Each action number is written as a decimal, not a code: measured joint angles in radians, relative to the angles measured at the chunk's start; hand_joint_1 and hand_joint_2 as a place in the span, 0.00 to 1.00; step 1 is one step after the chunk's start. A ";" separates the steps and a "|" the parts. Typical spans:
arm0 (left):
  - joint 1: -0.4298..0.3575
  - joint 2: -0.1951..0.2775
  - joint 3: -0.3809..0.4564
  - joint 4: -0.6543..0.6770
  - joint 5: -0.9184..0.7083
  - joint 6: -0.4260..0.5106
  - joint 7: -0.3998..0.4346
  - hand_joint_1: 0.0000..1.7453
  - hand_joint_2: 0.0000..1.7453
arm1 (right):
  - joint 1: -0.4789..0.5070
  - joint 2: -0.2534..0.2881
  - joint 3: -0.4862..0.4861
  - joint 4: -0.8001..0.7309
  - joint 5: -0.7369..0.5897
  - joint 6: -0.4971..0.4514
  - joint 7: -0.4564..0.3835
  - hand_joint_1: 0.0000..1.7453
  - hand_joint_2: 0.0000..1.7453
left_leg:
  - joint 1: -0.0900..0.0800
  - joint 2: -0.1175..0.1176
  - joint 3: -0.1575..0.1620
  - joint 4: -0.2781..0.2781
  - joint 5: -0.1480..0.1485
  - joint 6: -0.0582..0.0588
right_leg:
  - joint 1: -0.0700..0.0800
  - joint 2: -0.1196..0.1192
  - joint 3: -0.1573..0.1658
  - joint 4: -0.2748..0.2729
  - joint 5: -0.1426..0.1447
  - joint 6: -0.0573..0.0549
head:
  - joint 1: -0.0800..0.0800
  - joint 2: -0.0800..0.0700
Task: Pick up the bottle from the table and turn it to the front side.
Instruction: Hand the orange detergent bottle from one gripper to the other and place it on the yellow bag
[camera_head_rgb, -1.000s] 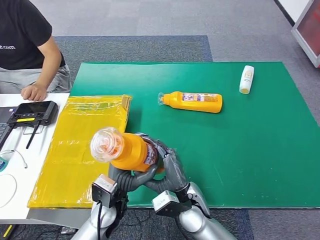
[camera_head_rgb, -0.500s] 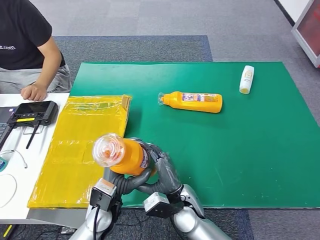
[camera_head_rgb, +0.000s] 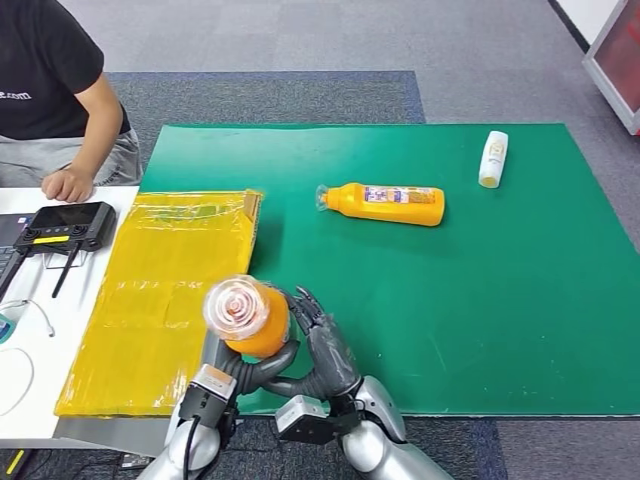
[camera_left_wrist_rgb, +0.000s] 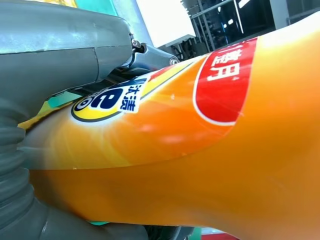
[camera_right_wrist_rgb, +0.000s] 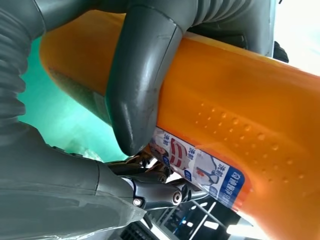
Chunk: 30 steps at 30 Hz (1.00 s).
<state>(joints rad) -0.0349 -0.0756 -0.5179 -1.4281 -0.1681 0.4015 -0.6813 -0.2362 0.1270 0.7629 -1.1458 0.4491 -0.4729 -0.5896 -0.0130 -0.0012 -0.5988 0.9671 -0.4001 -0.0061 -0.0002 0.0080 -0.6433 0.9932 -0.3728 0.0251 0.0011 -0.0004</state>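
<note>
An orange bottle (camera_head_rgb: 256, 322) with a clear cap (camera_head_rgb: 235, 306) is held above the near edge of the green mat (camera_head_rgb: 483, 290), its cap end pointing up toward the head camera. My left hand (camera_head_rgb: 245, 366) grips it from below and my right hand (camera_head_rgb: 321, 345) grips it from the right side. In the left wrist view the bottle (camera_left_wrist_rgb: 196, 150) shows a red and a yellow-blue label. The right wrist view has my thumb (camera_right_wrist_rgb: 141, 95) pressed on the orange bottle (camera_right_wrist_rgb: 245, 125) near a printed label.
A second orange bottle (camera_head_rgb: 385, 204) lies on its side mid-mat. A small white bottle (camera_head_rgb: 493, 158) lies at the far right. A yellow padded envelope (camera_head_rgb: 162, 290) covers the mat's left end. A person (camera_head_rgb: 53, 90) sits at the far left by a black controller (camera_head_rgb: 64, 222).
Both hands have tipped the bottle further upright, so its cap now faces the camera squarely and the body looks shorter. The right hand moved slightly left and nearer.
</note>
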 joint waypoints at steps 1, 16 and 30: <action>0.002 0.002 0.000 0.000 0.000 0.001 0.001 1.00 1.00 | 0.000 0.000 -0.001 0.005 -0.003 0.000 -0.002 0.00 1.00 | 0.000 0.000 0.000 0.000 0.000 0.000 | 0.000 0.000 0.000 0.000 0.000 0.000 | 0.000 0.000; 0.038 0.013 0.014 -0.050 -0.021 0.033 0.001 1.00 1.00 | 0.036 0.000 -0.120 0.051 -0.050 -0.036 -0.025 0.00 1.00 | 0.000 0.000 0.000 0.000 0.000 0.000 | 0.000 0.000 0.000 0.000 0.000 0.000 | 0.000 0.000; 0.083 0.013 0.032 -0.093 -0.038 0.035 0.003 1.00 1.00 | 0.044 0.006 -0.223 0.107 -0.058 -0.125 -0.099 0.00 1.00 | 0.000 0.000 0.000 0.000 0.000 0.000 | 0.000 0.000 0.000 0.000 0.000 0.000 | 0.000 0.000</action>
<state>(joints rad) 0.0477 -0.0626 -0.4859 -1.5212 -0.2065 0.4363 -0.6783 -0.1923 0.1335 0.5401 -1.0389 0.3907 -0.5978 -0.6885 -0.0130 -0.0012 -0.5993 0.9671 -0.4003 -0.0061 -0.0002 0.0080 -0.6434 0.9932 -0.3728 0.0251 0.0011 -0.0004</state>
